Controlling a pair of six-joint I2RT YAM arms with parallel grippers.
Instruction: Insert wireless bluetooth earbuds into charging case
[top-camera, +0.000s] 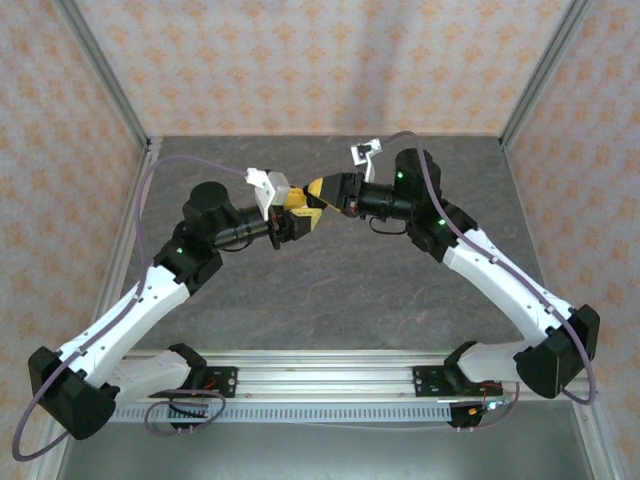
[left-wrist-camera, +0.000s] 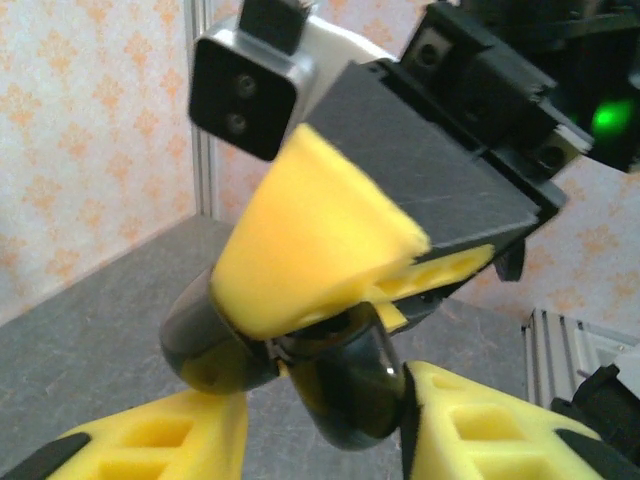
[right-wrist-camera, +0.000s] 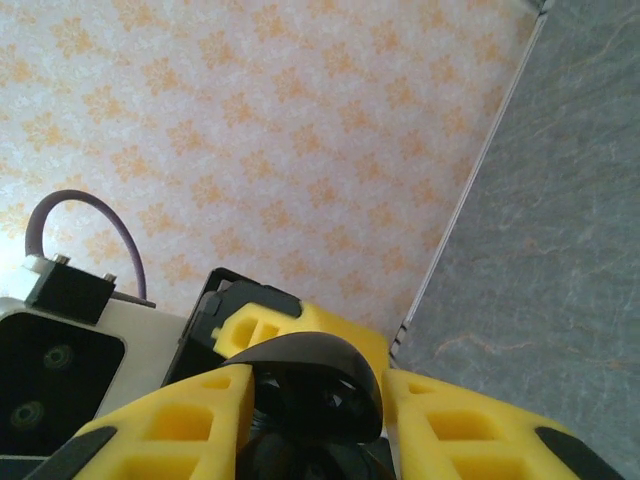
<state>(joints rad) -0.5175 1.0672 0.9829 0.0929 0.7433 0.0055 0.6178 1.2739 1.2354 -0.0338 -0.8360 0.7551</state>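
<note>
Top view: both arms are raised and meet mid-air over the bench (top-camera: 330, 290). Left tool (top-camera: 292, 228) and right tool (top-camera: 318, 192) are nose to nose. What sits between them is too small to read from here.

Left wrist: a glossy black case (left-wrist-camera: 350, 390), rounded, in two lobes (lid swung open, by my reading). It sits between the left tool's yellow fingers (left-wrist-camera: 480, 430). They stand partly apart. One touches the shell; the other I cannot tell, so no firm call on a grip. A right tool finger (left-wrist-camera: 310, 240) bears down on the case from above.

Right wrist: the curved black shell fills the gap between the right tool's fingers (right-wrist-camera: 160, 430), which are closed narrow against it. The right tool is holding the case.

Contents: the cavity faces away or is covered. Whether any earbud sits inside, I cannot tell.

Handling, as judgement: the case looks light, rigid and slick, and the curved shell could squirt out of a pinch. Best held across the base lobe's flanks, leaving the hinge and lid free. The earbuds are likely lighter and slicker, prone to roll or drop. Pinch one gently across its body and seat it squarely.
</note>
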